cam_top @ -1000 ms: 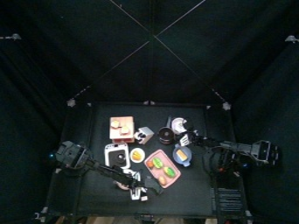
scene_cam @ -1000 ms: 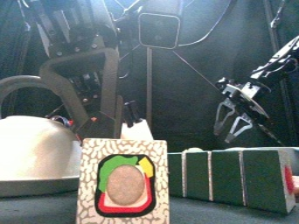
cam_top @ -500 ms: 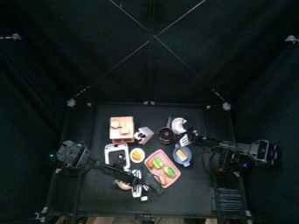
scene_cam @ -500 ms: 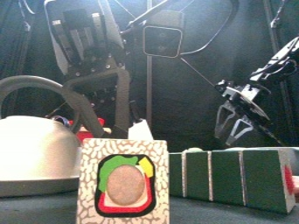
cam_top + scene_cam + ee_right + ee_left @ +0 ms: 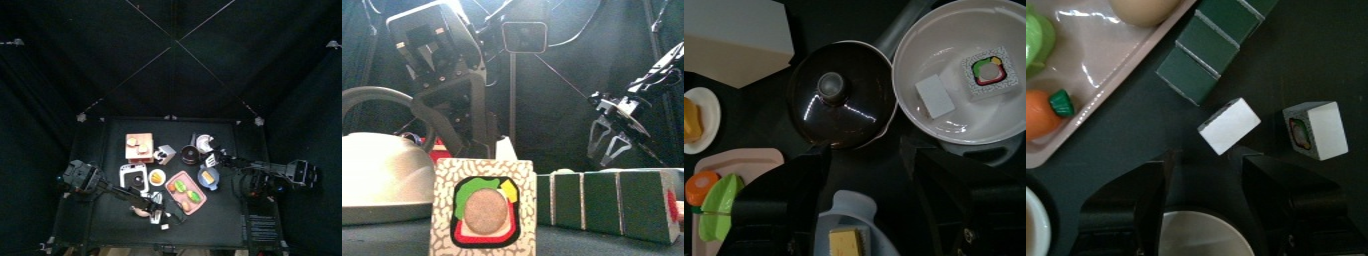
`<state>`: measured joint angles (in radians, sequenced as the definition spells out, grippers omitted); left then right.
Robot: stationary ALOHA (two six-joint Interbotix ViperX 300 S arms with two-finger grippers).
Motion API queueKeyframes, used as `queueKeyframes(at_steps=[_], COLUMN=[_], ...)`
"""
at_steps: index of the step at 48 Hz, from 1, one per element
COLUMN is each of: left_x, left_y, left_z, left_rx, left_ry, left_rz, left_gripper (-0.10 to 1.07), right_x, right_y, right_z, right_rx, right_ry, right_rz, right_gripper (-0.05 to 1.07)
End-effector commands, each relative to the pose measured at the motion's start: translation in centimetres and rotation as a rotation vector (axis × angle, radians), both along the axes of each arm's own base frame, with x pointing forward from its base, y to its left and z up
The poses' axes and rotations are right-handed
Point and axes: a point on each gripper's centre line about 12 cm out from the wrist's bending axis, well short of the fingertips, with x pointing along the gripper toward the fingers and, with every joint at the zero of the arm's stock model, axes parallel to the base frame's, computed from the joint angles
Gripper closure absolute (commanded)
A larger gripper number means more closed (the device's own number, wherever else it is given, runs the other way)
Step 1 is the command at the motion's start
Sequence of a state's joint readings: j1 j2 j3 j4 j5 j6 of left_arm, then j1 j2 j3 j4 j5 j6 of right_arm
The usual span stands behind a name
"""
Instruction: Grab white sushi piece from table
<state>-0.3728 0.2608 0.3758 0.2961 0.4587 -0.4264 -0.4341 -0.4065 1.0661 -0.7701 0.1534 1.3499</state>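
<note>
The white sushi piece (image 5: 1229, 126) lies flat on the black table (image 5: 1109, 140), just ahead of my left gripper (image 5: 1213, 178). That gripper is open, its jaws standing to either side of the piece without touching it. In the top view the left gripper (image 5: 144, 206) hovers near the table's front, left of the middle. My right gripper (image 5: 615, 146) hangs open above the table's right side, over a black lidded pot (image 5: 842, 95), and holds nothing.
A patterned sushi piece (image 5: 1317, 130) lies close beside the white one. Green blocks (image 5: 1207, 55) and a pink tray (image 5: 1093, 95) of toy food lie just beyond. A white bowl (image 5: 938, 40) holds two sushi pieces. A white kettle (image 5: 382, 170) stands front left.
The left gripper's jaws have spread wider. In the front view the left wrist has tilted. The right arm has stayed put.
</note>
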Motion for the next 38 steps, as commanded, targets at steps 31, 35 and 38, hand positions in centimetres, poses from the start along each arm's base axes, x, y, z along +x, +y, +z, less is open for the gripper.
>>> queueKeyframes(at_steps=[31, 35, 38], left_x=[0.4, 0.4, 0.4], left_y=[-1.9, -1.9, -1.8], left_z=[2.1, 2.0, 1.8], left_rx=[0.081, 0.087, 0.094], left_ry=[-0.129, -0.132, -0.132], left_rz=[-0.169, -0.178, -0.186], left_gripper=[0.12, 0.12, 0.12], right_x=[0.6, 0.6, 0.6], right_y=[-0.2, -0.2, -0.2], right_z=[-0.2, -0.2, -0.2], right_rx=[0.005, 0.006, 0.006], right_ry=[0.003, 0.003, 0.003], right_rz=[0.007, 0.008, 0.008], right_gripper=[0.12, 0.12, 0.12])
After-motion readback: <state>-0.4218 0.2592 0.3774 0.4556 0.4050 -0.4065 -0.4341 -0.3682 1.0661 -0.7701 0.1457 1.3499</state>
